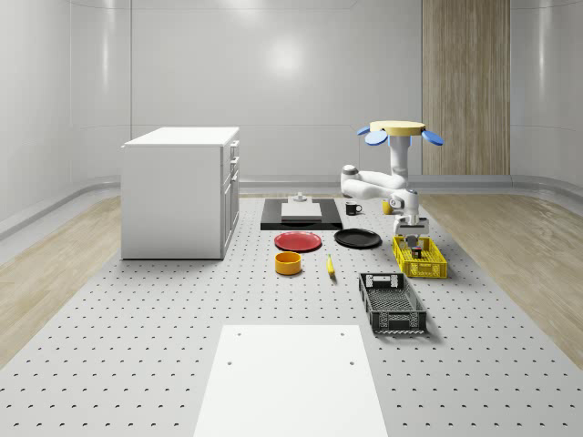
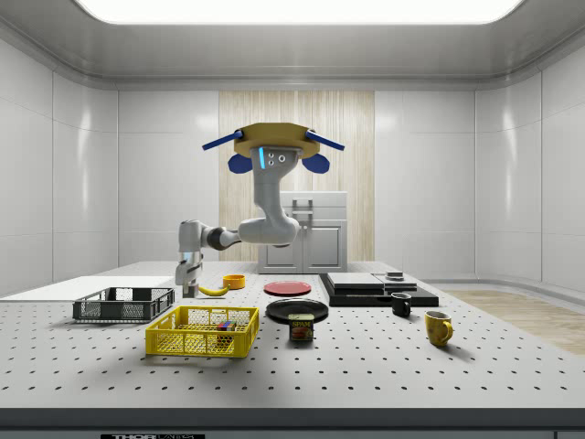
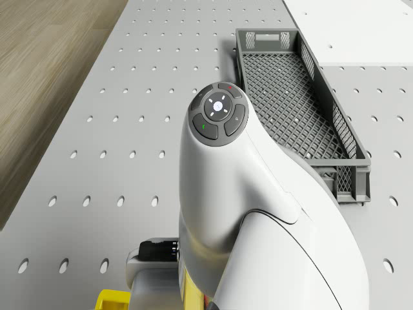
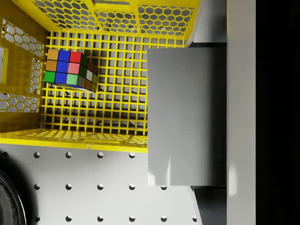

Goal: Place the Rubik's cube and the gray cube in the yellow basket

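The drone (image 1: pixel 397 130) hovers above the table's right part, just behind the yellow basket (image 1: pixel 420 259), with its arm bent down toward it. My gripper (image 1: pixel 415 235) hangs over the basket's end and is shut on the gray cube (image 4: pixel 185 115). In the wrist view the gray cube hangs above the basket's rim (image 4: pixel 70 139), part over the basket floor and part over the table. The Rubik's cube (image 4: pixel 70 70) lies on the basket floor, apart from the gray cube. In the side view the gripper (image 2: pixel 189 285) is above the basket (image 2: pixel 201 331), with the Rubik's cube (image 2: pixel 225 326) inside.
A black crate (image 1: pixel 393 303) stands just in front of the basket. A black plate (image 1: pixel 357 238), a red plate (image 1: pixel 298 241), an orange bowl (image 1: pixel 288 263) and a banana (image 1: pixel 330 266) lie to the whole-scene view's left. A white cabinet (image 1: pixel 182 191) stands further left.
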Controlling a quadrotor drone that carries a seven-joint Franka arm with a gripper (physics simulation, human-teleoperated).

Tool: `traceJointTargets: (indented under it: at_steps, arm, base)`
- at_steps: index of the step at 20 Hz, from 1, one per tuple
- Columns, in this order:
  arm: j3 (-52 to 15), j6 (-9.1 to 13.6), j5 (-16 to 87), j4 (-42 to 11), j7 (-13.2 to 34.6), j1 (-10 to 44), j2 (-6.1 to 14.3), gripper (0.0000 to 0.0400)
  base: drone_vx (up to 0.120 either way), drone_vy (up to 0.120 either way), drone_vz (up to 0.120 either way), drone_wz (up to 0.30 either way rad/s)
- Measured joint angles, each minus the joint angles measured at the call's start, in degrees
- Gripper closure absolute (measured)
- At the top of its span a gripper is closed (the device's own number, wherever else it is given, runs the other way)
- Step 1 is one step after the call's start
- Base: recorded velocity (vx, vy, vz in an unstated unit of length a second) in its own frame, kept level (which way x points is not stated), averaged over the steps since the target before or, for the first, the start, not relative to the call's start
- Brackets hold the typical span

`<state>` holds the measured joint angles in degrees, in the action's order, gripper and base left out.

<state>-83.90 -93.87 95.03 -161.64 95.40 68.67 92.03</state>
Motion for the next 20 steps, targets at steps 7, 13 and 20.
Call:
traceJointTargets:
  at_steps: [7, 13, 20]
  arm:
    - [0.0, 0.0, 0.0, 0.0, 0.0, 0.0, 0.0, 0.0149]
    - [2.0, -0.8, 1.9, 0.2, 0.1, 0.3, 0.1, 0.0149]
    - [7.2, -2.5, 6.7, 1.2, 0.3, 1.1, 0.0, 0.0149]
  base:
    - [0.0, 0.12, -0.12, 0.0]
    - [0.0, 0.007, -0.027, 0.0]
    - [0.0, 0.0, 0.0, 0.0]
